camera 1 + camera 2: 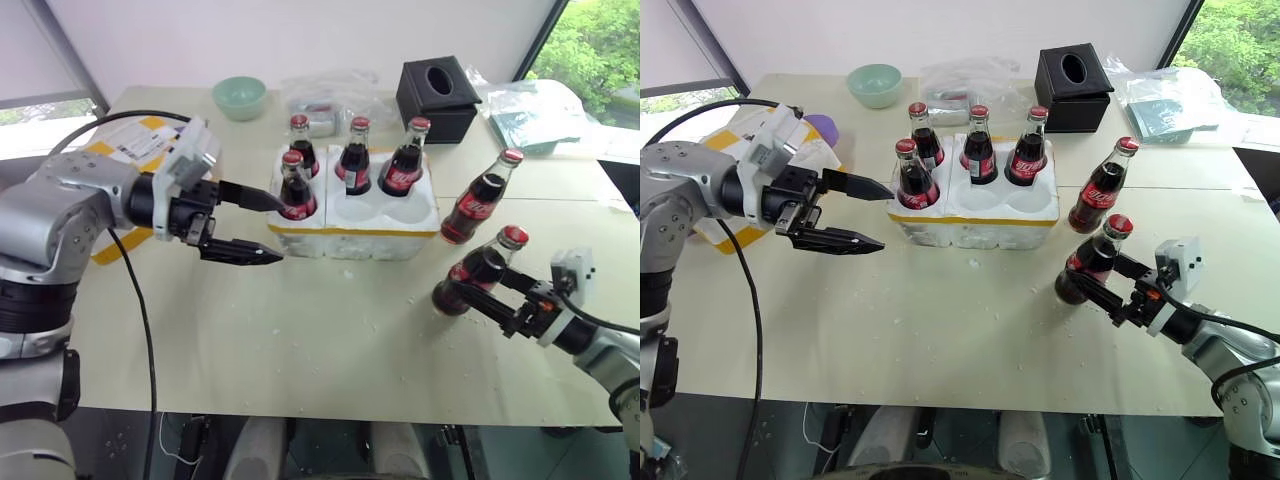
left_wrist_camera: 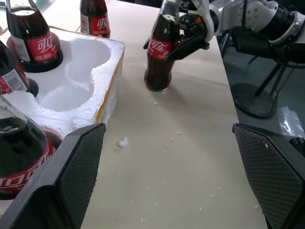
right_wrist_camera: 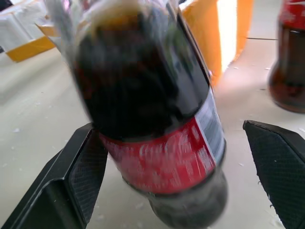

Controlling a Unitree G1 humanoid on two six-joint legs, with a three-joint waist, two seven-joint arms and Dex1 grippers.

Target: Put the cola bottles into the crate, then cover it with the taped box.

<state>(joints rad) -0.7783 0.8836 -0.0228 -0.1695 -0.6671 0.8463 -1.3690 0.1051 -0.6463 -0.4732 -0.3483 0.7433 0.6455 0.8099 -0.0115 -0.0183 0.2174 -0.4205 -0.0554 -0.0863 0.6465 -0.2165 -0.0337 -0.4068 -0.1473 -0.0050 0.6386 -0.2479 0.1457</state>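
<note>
In the head views, the crate point(image 1: 352, 226) stands on the bench point(image 1: 300, 340), in its middle part. Four cola bottles stand in the wells of the crate: three in the far row point(image 1: 355, 155) and one at the near left corner point(image 1: 296, 187). The two other near wells are free. Two more bottles stand on the bench to the right of the crate: one point(image 1: 482, 198) just beside its right end, and one point(image 1: 477, 271) nearer to the robot. The right gripper point(image 1: 490, 296) has its fingers wide, one on each side of this nearer bottle; if they touch the glass, I cannot tell. The left gripper point(image 1: 262, 227) hangs above the bench just beside the left end of the crate, with fingers wide and nothing between them. The taped box point(image 1: 735, 185) lies at the far left, partly hidden behind the left arm. A black tissue box point(image 1: 437, 100) and a green bowl point(image 1: 240, 97) are at the far edge.

In the left wrist view, both fingers point(image 2: 71, 179) stand wide apart over the bare bench; the crate with its free wells is on one side, and further away the right gripper is around its bottle point(image 2: 161, 50).

In the right wrist view, the bottle point(image 3: 152, 114) stands between the wide fingers point(image 3: 78, 176), close to one of them.
</note>
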